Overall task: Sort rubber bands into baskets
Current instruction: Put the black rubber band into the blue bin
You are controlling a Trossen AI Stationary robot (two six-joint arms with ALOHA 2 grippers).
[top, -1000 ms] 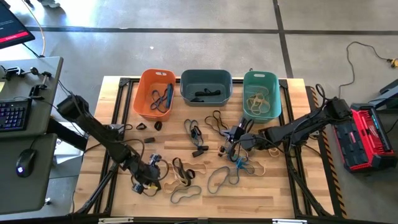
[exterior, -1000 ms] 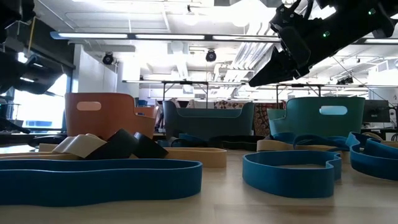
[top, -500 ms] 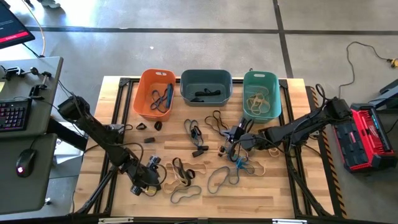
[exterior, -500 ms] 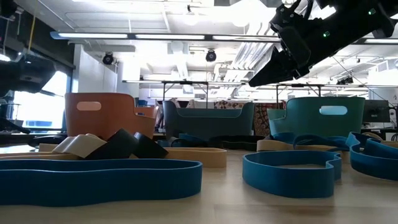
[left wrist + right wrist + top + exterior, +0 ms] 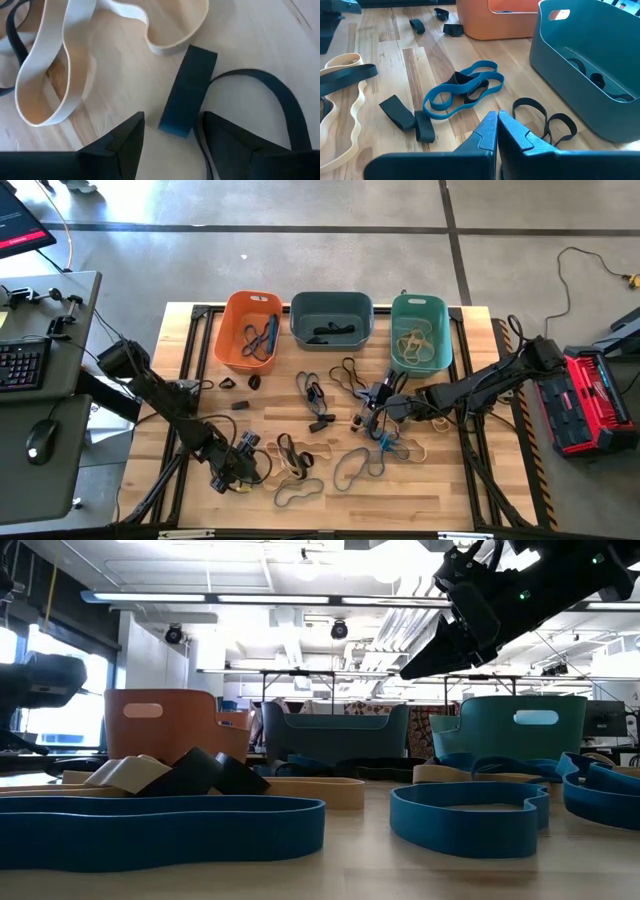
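Left tool [image 5: 243, 468]: fingers spread apart, low over the near left part of the wooden slatted surface [image 5: 190, 490]; holding nothing.
Between its fingers: a folded black rubber band [image 5: 187, 92] lies flat on the wood in the left wrist view, with a tan rubber band loop [image 5: 60, 70] just beside it.
Right tool [image 5: 372, 418]: fingers pressed together with nothing between them, hanging over the middle of the surface, right of centre.
Below the right tool: a blue rubber band tangle [image 5: 462, 92] with dark pieces in it, and thin black loops [image 5: 545, 120] near the slate tub.
Orange plastic basket [image 5: 249, 330]: far left of the row; blue and dark bands inside.
Slate blue-grey plastic basket [image 5: 331, 320]: middle of the row; dark bands inside.
Teal green plastic basket [image 5: 421, 330]: far right of the row; tan bands inside.
Loose bands [image 5: 300, 492]: blue, black and tan, scattered across the near half of the surface.
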